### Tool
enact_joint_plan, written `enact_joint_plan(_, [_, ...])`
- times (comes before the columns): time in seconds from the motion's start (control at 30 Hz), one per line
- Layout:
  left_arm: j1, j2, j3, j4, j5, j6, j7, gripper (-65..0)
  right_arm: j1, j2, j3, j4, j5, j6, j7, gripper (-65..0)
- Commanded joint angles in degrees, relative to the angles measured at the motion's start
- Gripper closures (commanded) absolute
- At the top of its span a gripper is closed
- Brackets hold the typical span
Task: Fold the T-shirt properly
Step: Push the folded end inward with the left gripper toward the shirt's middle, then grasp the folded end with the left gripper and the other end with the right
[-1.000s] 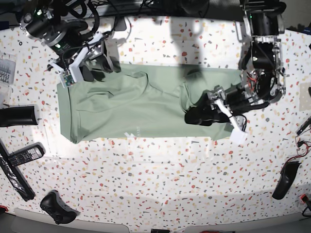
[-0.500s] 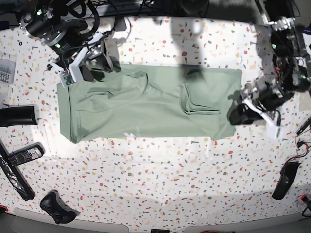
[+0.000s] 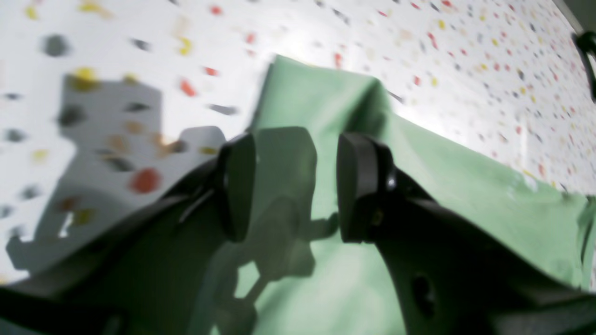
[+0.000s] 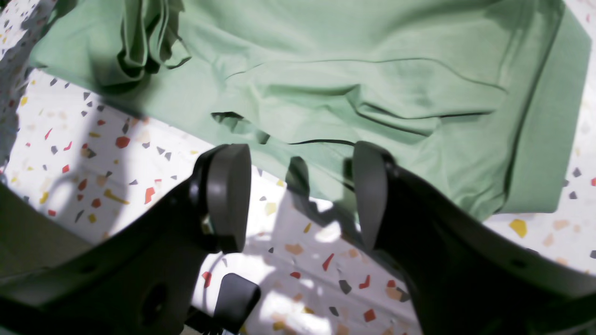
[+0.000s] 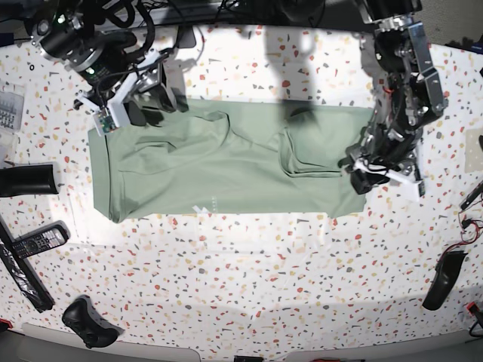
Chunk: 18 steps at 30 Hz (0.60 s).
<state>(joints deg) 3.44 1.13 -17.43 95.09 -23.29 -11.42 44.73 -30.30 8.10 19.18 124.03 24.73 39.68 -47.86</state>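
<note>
The pale green T-shirt (image 5: pixel 219 162) lies flat as a long rectangle across the middle of the speckled table, with a creased fold (image 5: pixel 302 162) in its right part. My left gripper (image 5: pixel 361 179) hovers well above the shirt's right edge. In the left wrist view the left gripper (image 3: pixel 298 186) is open, its pads (image 3: pixel 237 186) apart well above the T-shirt (image 3: pixel 442 186), near a corner of the cloth. My right gripper (image 5: pixel 155 105) hovers at the shirt's top left corner. In the right wrist view the right gripper (image 4: pixel 298 195) is open over bare table beside the T-shirt (image 4: pixel 326 70) hem.
A black cylinder (image 5: pixel 26 179), remote controls (image 5: pixel 34 241) and a game controller (image 5: pixel 89 323) lie along the left and front left. A black handheld object (image 5: pixel 441 279) lies at the right edge. A small clear box (image 5: pixel 9 111) sits far left. Cables crowd the back edge.
My left gripper left the shirt's right part, swung out past the right edge, then came back to that edge. The right arm and the shirt stayed put.
</note>
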Motion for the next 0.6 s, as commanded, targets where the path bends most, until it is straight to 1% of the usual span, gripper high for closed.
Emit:
enact_joint_plan(0.0, [-0.87,-0.02,0.66,0.87,-0.72,-0.70,-1.29,-26.2,0.15,0.31,0.15,1.22,1.11,0.32,1.33,-33.8])
enact_joint_plan(0.1, [-0.85,-0.02,2.93,0.87,-0.44,-0.55,-1.33,-26.2,0.17,0.31,0.15,1.22,1.11,0.32,1.31,-33.8])
enact_joint_plan(0.13, [-0.87,-0.02,3.85,0.87,0.52,-0.52,-1.36,-26.2,0.17,0.31,0.15,1.22,1.11,0.32,1.31,-33.8])
enact_joint_plan(0.2, [-0.85,-0.02,5.81,0.87,4.61,-0.02,-2.01,-26.2,0.15,0.31,0.15,1.25,1.11,0.32,1.31,-33.8])
enact_joint_plan(0.27, [-0.87,-0.04,7.50,0.83,8.66,2.78,-2.93,-26.2,0.15,0.31,0.15,1.22,1.11,0.32,1.27,-33.8])
enact_joint_plan(0.3, [-0.90,-0.04,8.00,0.81,9.42,3.52,-3.41,-26.2,0.15,0.31,0.15,1.22,1.11,0.32,1.25,-33.8])
enact_joint_plan(0.43, [-1.86,-0.02,9.81,-2.27,9.33,3.50,-5.70,-26.2,0.17,0.31,0.15,1.22,1.46,0.32,1.07,-33.8])
enact_joint_plan(0.57, [-6.40,-0.02,12.48,-11.82,7.19,3.50,-5.79,-26.2,0.17,0.33,0.15,1.25,2.84,0.32,1.03,-33.8])
